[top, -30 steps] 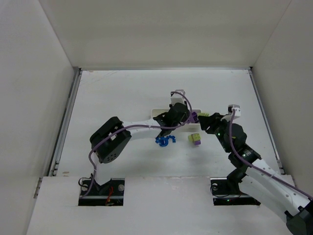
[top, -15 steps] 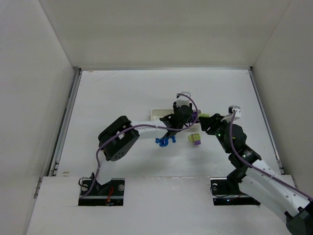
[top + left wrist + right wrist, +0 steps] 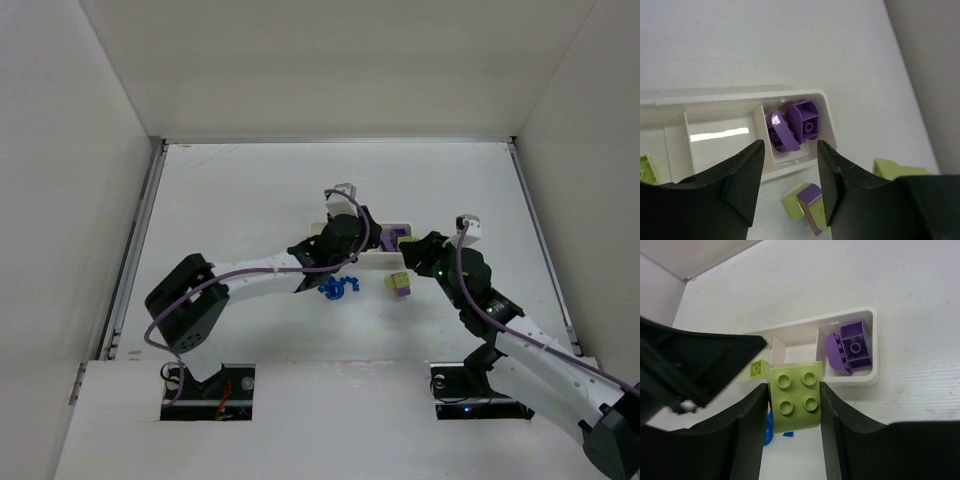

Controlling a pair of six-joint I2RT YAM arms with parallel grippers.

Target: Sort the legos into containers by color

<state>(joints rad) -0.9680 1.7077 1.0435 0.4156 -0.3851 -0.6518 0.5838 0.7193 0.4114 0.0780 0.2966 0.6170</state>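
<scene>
Right wrist: right gripper (image 3: 791, 389) clamped on yellow-green four-stud plastic brick (image 3: 795, 404), at near wall of long white three-compartment tray (image 3: 855, 381). Purple plastic bricks (image 3: 795, 125) in right-end bay; left gripper (image 3: 790, 148) parted, empty, above it. Tray well apart from white table (image 3: 250, 190) edges.

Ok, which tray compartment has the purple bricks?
The end compartment toward the right arm; the middle one looks bare, the other end holds a yellow-green brick.

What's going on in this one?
Bricks are being sorted by colour into a white three-part tray. The right gripper grips a green brick close to the tray. The left gripper hangs open above the end compartment, where two purple bricks lie. Blue pieces and a green-and-purple brick wait on the table.
</scene>
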